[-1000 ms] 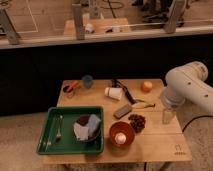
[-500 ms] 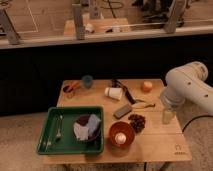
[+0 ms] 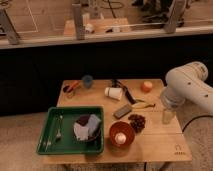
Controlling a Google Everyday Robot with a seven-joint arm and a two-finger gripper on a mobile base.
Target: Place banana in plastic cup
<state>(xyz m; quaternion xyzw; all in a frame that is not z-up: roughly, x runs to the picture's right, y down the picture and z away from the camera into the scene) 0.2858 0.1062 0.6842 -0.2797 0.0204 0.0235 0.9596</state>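
The banana [image 3: 144, 105] lies flat on the wooden table [image 3: 155, 147], right of centre, pale yellow with dark ends. The dull-blue plastic cup [image 3: 88, 81] stands upright near the table's back left edge, far from the banana. My white arm [image 3: 187, 90] comes in from the right. My gripper [image 3: 167, 116] hangs down over the table's right side, a short way right of the banana and slightly nearer the front, not touching it. Nothing shows in the gripper.
A white cup [image 3: 114, 93] lies on its side mid-table beside a black utensil [image 3: 125, 91]. Also here: an orange fruit [image 3: 146, 86], a grey block [image 3: 121, 111], a dark cluster [image 3: 136, 121], an orange-brown bowl [image 3: 121, 134], a green tray [image 3: 50, 145] holding a fork and a bowl, and an orange tool [image 3: 71, 87].
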